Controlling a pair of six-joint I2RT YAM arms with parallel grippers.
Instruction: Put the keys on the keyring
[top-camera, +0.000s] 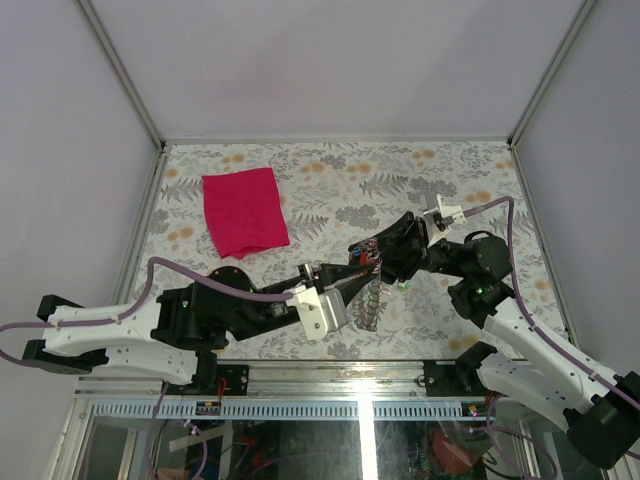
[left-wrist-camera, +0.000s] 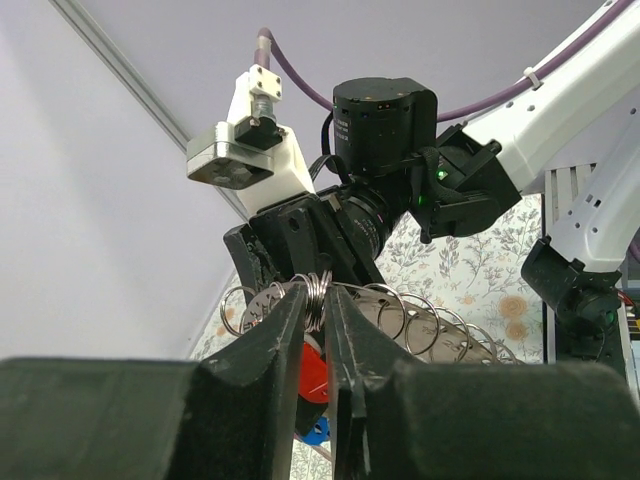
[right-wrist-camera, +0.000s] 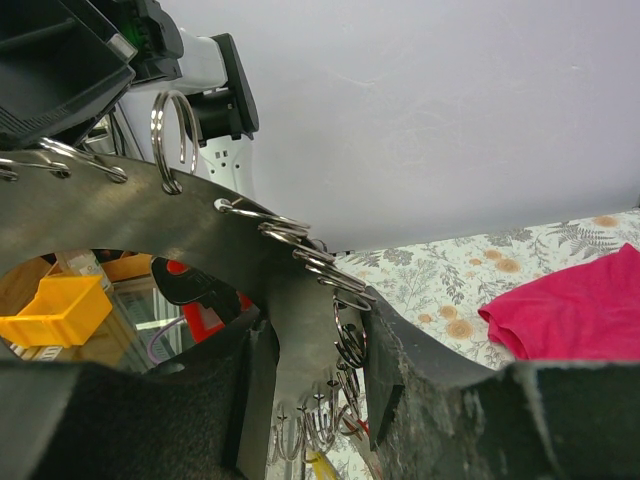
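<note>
My right gripper (right-wrist-camera: 310, 345) is shut on the keyring (right-wrist-camera: 150, 225), a wide flat grey ring with many small wire loops (right-wrist-camera: 345, 340) along its edge, and holds it up above the table. In the top view the keyring (top-camera: 374, 292) hangs edge-on between the two grippers. My left gripper (left-wrist-camera: 318, 300) is shut on a key's small silver split ring at the keyring's (left-wrist-camera: 430, 325) rim. A red key head (left-wrist-camera: 314, 372) hangs between its fingers, and a blue key head (left-wrist-camera: 318, 430) shows below it. A yellow key tip (right-wrist-camera: 322, 466) peeks under the keyring.
A magenta cloth (top-camera: 245, 211) lies flat at the back left of the flowered table (top-camera: 470, 180). White walls with metal corner posts close the table in. The right arm's black wrist (left-wrist-camera: 385, 120) stands close in front of the left gripper.
</note>
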